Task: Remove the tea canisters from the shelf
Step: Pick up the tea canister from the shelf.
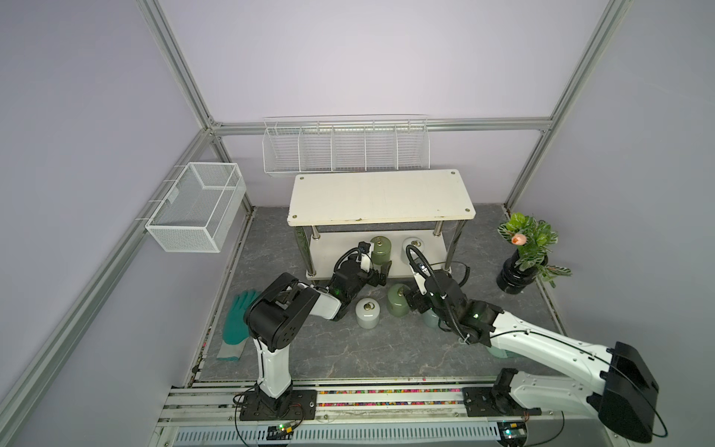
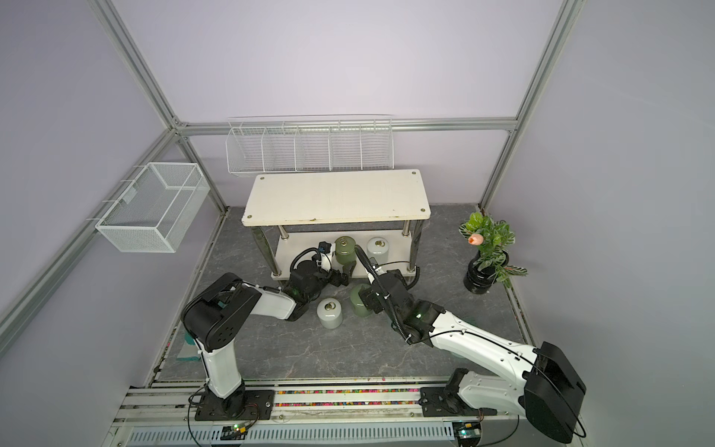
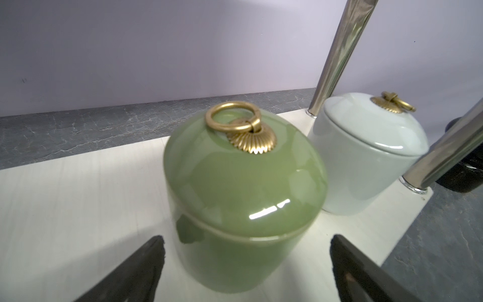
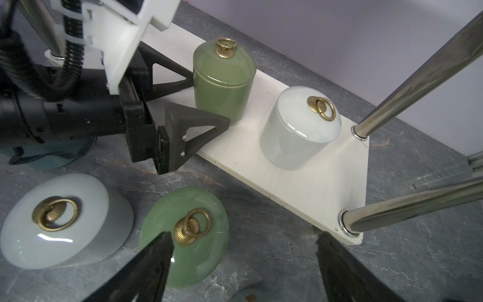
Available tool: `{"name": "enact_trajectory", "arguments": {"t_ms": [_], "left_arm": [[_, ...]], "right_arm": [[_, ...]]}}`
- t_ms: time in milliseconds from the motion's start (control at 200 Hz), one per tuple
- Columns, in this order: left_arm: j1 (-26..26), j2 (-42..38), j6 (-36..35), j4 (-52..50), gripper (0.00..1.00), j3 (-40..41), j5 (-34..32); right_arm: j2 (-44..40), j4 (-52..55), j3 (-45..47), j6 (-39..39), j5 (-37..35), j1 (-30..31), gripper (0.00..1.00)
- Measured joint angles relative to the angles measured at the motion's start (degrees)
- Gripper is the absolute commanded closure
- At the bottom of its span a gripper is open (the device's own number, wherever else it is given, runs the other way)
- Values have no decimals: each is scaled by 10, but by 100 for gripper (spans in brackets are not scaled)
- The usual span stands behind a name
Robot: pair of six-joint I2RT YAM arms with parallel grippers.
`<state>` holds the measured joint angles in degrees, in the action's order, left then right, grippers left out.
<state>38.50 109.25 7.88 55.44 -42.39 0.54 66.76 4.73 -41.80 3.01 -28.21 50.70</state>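
Shelf (image 3: 78, 196), left gripper (image 3: 247, 237) spread, flanking green canister (image 3: 243, 170)

- Soft, even light falls from overhead in both top views; the shelf (image 1: 381, 195) top board reads bright, and I see its shadow dimming the lower board.
- My left wrist view shows the green canister (image 3: 243, 198) on the shelf slightly soft, with white glare streaking its lid.
- The shelf's chrome posts (image 4: 418, 73) smear with reflections.
- In front of the shelf, the white canister (image 4: 65, 222) stretches oval near the picture's edge.
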Motion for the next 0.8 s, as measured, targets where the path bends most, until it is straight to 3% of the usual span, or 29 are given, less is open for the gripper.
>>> {"name": "enact_trajectory", "arguments": {"t_ms": [800], "left_arm": [[-3, 61, 42, 13, 0, -76, 23]], "right_arm": [[20, 1, -3, 2, 9, -4, 11]]}}
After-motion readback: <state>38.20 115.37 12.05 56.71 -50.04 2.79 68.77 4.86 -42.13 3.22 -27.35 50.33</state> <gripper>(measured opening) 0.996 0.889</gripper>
